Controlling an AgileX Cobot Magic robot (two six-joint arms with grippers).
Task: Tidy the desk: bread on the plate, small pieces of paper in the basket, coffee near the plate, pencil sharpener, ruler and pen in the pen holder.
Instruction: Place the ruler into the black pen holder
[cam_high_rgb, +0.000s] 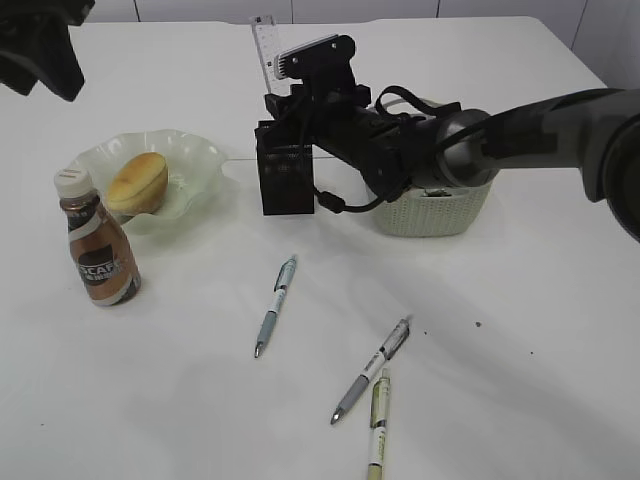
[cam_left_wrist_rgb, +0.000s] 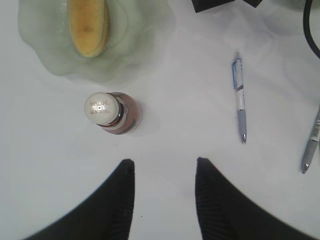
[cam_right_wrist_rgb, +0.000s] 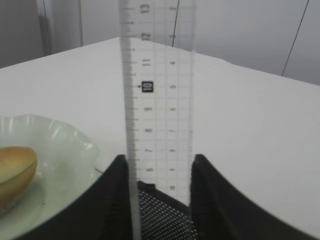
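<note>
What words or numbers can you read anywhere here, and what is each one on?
"13", "12", "11", "10", "9", "8", "7" run down the clear ruler; its smaller second column is too faint.
"SCAF" is the readable part of the coffee bottle label.
The bottle cap print reads "NESCAFÉ".
The pens' print is too small.

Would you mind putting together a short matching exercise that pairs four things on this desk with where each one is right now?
Things:
1. bread
2. coffee bottle
3. ruler
4. blue pen

Places:
A. upright between the jaws of the right gripper, over the black mesh pen holder
B. lying flat on the bare table, in front of the pen holder
C. on the pale green wavy plate
D. standing on the table just in front of the plate

Pairs: 1-C, 2-D, 3-A, 4-B
</note>
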